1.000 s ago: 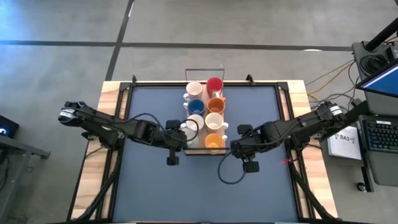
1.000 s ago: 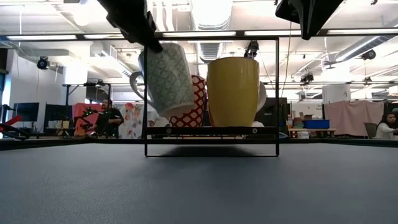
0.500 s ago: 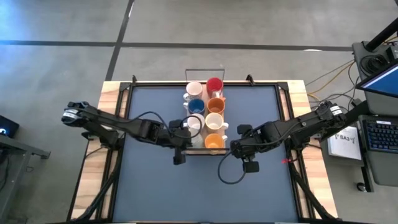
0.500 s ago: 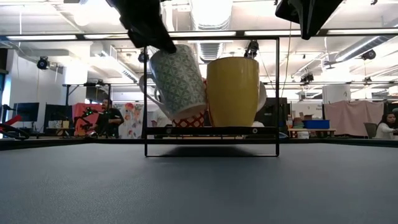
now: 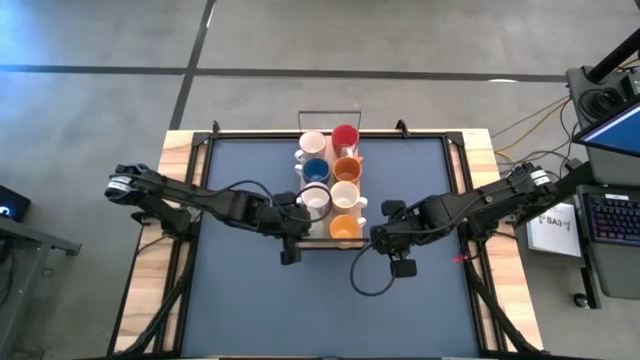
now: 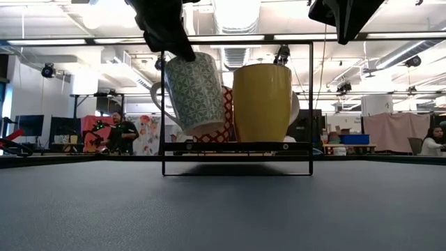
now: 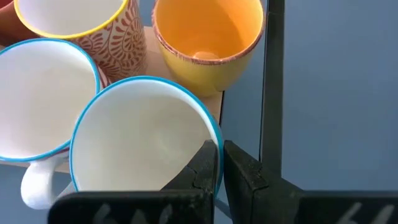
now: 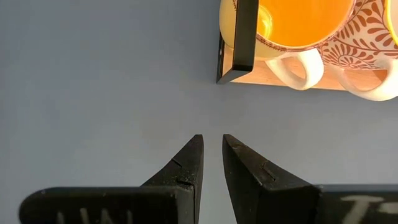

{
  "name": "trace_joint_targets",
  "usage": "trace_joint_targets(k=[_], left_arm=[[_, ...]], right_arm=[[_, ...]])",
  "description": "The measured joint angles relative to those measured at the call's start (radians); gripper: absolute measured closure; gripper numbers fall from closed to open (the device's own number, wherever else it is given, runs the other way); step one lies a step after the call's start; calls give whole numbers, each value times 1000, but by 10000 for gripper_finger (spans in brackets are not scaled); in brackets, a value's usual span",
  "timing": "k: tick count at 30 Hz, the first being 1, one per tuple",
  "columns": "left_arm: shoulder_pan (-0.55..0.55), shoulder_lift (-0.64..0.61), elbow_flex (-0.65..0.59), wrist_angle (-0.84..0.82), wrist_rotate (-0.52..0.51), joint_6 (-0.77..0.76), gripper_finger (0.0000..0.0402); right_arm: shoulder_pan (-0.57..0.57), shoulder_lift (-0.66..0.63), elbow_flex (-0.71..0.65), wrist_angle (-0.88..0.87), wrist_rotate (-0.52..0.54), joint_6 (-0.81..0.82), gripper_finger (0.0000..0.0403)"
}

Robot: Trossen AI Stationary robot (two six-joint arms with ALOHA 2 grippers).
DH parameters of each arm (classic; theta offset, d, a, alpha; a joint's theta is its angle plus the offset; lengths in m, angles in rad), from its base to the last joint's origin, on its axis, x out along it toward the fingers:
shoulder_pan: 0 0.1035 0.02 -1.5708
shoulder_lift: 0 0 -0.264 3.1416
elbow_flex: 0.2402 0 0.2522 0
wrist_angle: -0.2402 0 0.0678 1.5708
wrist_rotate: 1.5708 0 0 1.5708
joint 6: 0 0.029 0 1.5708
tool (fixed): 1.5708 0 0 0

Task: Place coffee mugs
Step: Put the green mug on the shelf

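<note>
Several mugs stand in two rows on a light-wood tray (image 5: 308, 236) with a black wire frame (image 6: 237, 43). My left gripper (image 5: 297, 213) is at the tray's near left corner, shut on a white mug with a blue rim (image 7: 140, 134). The low view shows that mug (image 6: 195, 94) with a green lattice pattern, next to the yellow-orange mug (image 6: 261, 101). My right gripper (image 8: 211, 142) hovers nearly shut over the bare mat just right of the tray's near right corner (image 8: 231, 59) and touches nothing. My left gripper pinches the mug's rim (image 7: 215, 138) on the side toward the table's near edge, one finger (image 7: 205, 168) inside the cup and one (image 7: 242, 171) outside. It comes from above, slanting in from the left. The mug hangs a little tilted, its base (image 6: 205, 131) just above the tray.
A second blue-rimmed white mug (image 7: 43, 99) and a patterned mug (image 7: 81, 22) stand close behind the held one. The frame's upright bar (image 7: 272, 87) is right beside my left fingers. Dark mat (image 5: 260, 300) lies open toward the near edge. People show in the room beyond.
My left gripper has carried the patterned mug toward the table's right, in over the tray's near left corner beside the yellow-orange mug. The mug has come slightly lower and tips less than before. The right arm has kept still.
</note>
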Motion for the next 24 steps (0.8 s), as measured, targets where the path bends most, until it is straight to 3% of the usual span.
trace_joint_targets(k=[24], left_arm=[[0, 40, 1, 3, 2, -88, 387]], right_arm=[[0, 0, 0, -4, 0, -17, 353]])
